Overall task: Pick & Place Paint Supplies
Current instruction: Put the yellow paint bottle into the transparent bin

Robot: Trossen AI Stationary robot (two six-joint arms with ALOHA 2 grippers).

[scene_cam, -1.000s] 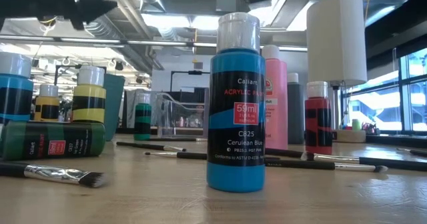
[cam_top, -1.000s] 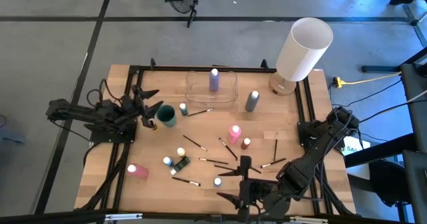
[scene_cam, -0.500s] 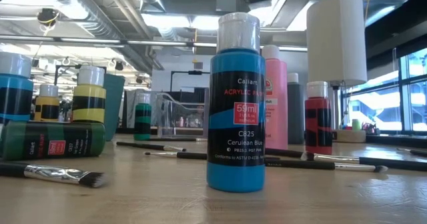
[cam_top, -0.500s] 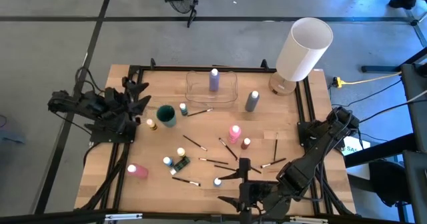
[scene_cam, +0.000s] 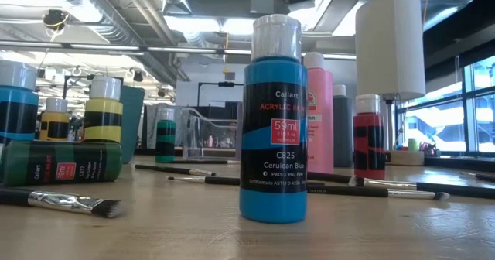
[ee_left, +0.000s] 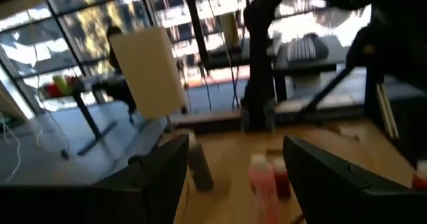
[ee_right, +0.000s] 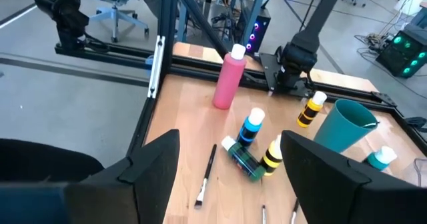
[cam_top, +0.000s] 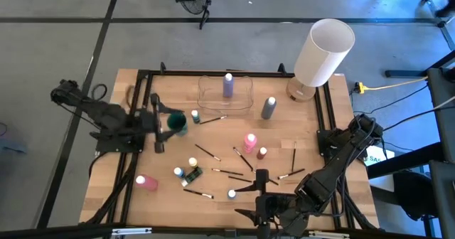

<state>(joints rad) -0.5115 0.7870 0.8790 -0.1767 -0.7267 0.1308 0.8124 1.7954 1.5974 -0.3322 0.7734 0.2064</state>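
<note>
Paint bottles and thin brushes are scattered over the wooden table. A purple bottle stands in a clear tray. On the tabletop are a grey bottle, a pink bottle and, nearest the low camera, a blue bottle. A small yellow bottle stands next to a teal cup. My left gripper hovers open, just left of the cup and blurred by motion. My right gripper waits open over the near edge.
A big white lamp stands at the far right corner. A black frame borders the table. Near the left edge stand a pink bottle, a blue one and a yellow one, next to a lying green one.
My left gripper drew back from the small yellow bottle toward the table's left edge. It then swung right again to the teal cup and turned about its wrist. It has stayed open. No paint supply has moved.
</note>
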